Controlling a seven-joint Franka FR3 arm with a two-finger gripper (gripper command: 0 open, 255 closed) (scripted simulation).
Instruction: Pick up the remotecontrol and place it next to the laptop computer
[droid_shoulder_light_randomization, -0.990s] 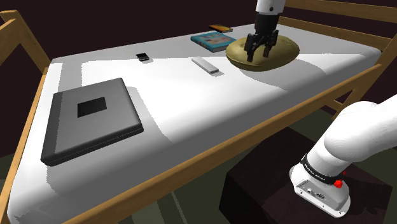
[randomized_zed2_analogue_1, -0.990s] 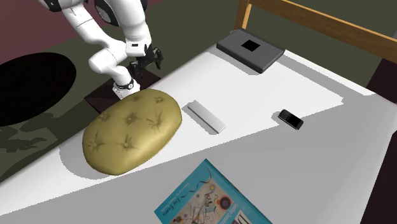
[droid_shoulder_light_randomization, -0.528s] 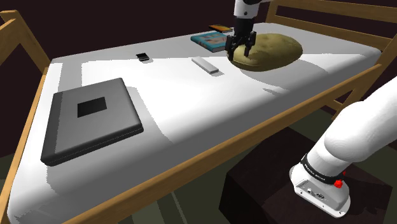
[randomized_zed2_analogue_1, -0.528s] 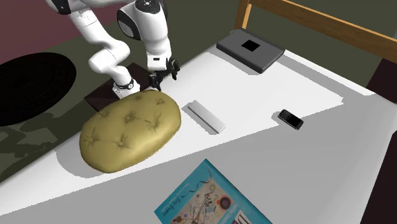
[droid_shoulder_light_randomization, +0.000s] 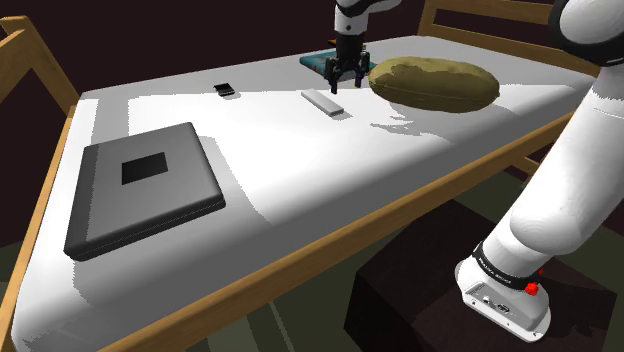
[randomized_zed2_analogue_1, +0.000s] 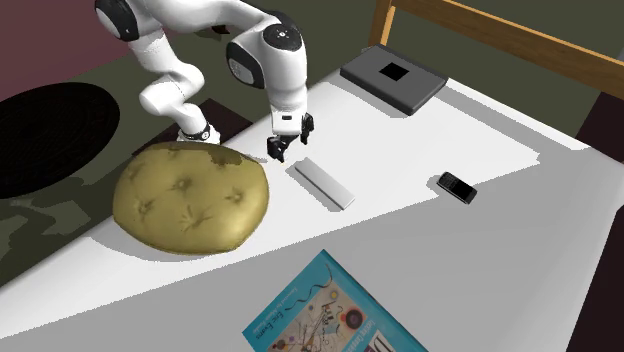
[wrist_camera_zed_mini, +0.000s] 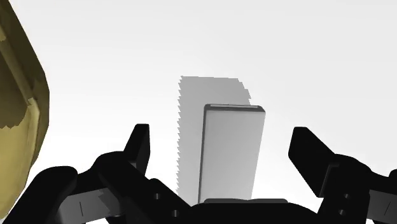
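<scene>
— Where's the remote (droid_shoulder_light_randomization: 323, 103)?
— Flat on the bed (droid_shoulder_light_randomization: 300, 170), just beside the pillow (droid_shoulder_light_randomization: 435, 83).
— And the gripper (randomized_zed2_analogue_1: 283, 148)?
— I see it hanging beside the pillow too, fingers wide apart, holding nothing.

The arm (droid_shoulder_light_randomization: 590, 150) is glossy white, built of fat, rounded links like swollen tubes. Dark grey round caps (randomized_zed2_analogue_1: 283, 38) mark its joints. Down at the foot, a black band (droid_shoulder_light_randomization: 505, 268) with small pale lettering rings the lowest link. A little red knob (droid_shoulder_light_randomization: 531, 289) sits just below the band, above a pale grey base plate (droid_shoulder_light_randomization: 500, 305) dotted with tiny dark marks. The pincer (droid_shoulder_light_randomization: 344, 85) is black all over, blocky in the body, its two fingers (wrist_camera_zed_mini: 137, 149) chunky and angular.
</scene>
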